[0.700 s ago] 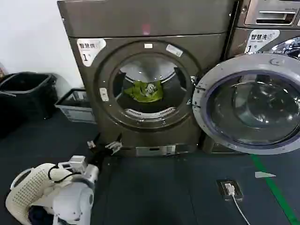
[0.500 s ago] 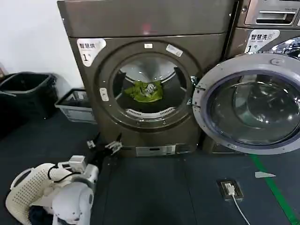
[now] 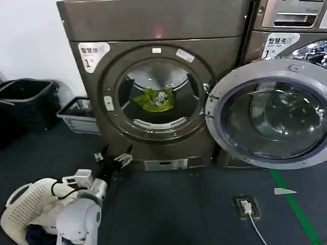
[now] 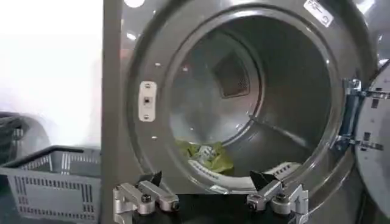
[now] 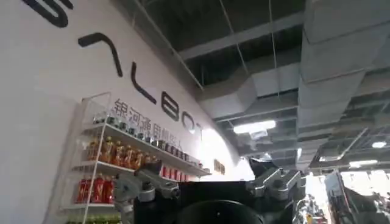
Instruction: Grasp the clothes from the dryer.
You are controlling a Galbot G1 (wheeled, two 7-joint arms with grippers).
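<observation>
Near us, low before the machine, our left gripper (image 3: 113,156) hangs with its two dark-tipped fingers (image 4: 155,179) spread wide and nothing between them, pointed at the front of the dryer (image 3: 153,30). Nearer still and to the left of that gripper sits a white perforated laundry basket (image 3: 28,204) on the dark floor, and farther back a grey crate (image 4: 52,176) stands against the wall. Beyond and above the gripper the round drum mouth stands open, its glass door (image 3: 268,115) swung out to the right. Deeper still, well apart from the fingertips, the clothes (image 3: 153,99) lie as a small yellow-green bundle on the drum's lower wall. Our right gripper (image 5: 210,182) is raised toward the ceiling, fingers parted and empty, with a shelf of bottles (image 5: 116,164) far beyond it.
</observation>
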